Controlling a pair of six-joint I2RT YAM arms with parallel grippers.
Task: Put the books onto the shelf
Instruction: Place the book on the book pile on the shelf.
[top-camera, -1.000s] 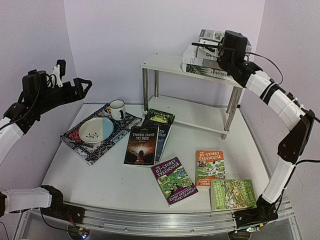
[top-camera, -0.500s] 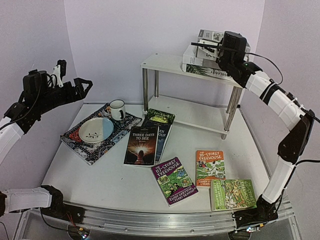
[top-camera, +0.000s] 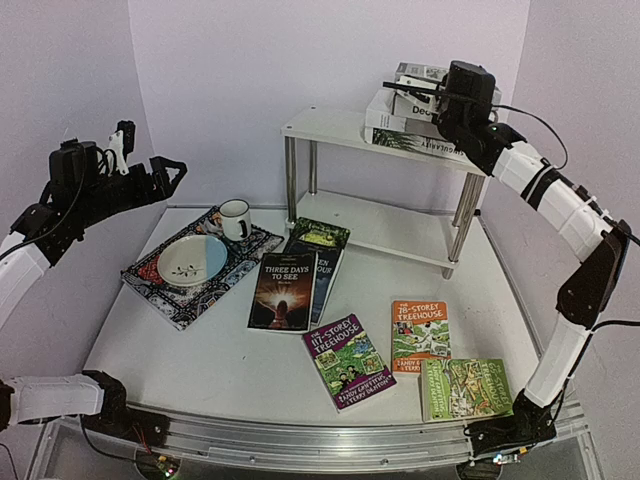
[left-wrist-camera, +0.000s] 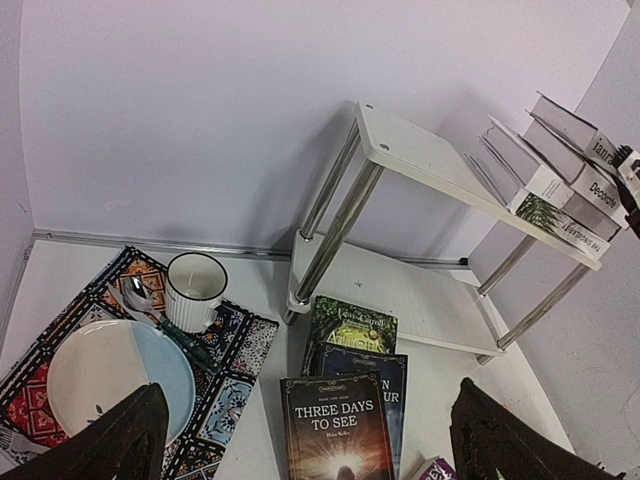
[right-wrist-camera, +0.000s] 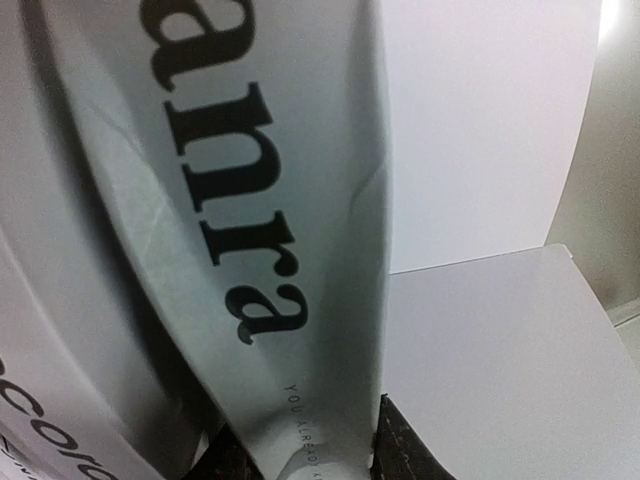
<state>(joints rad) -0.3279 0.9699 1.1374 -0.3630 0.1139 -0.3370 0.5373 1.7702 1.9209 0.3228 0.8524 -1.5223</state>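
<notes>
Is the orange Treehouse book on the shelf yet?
No, the orange book lies flat on the table, in front of the shelf.

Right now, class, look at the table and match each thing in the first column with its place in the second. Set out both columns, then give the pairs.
Things
1. mug
2. Three Days to See
3. green Treehouse book
4. stack of white books

Places
A. on the top board of the shelf
B. near right corner of the table
C. on the patterned mat
D. partly over a blue book

Pairs: 1-C, 2-D, 3-B, 4-A
</notes>
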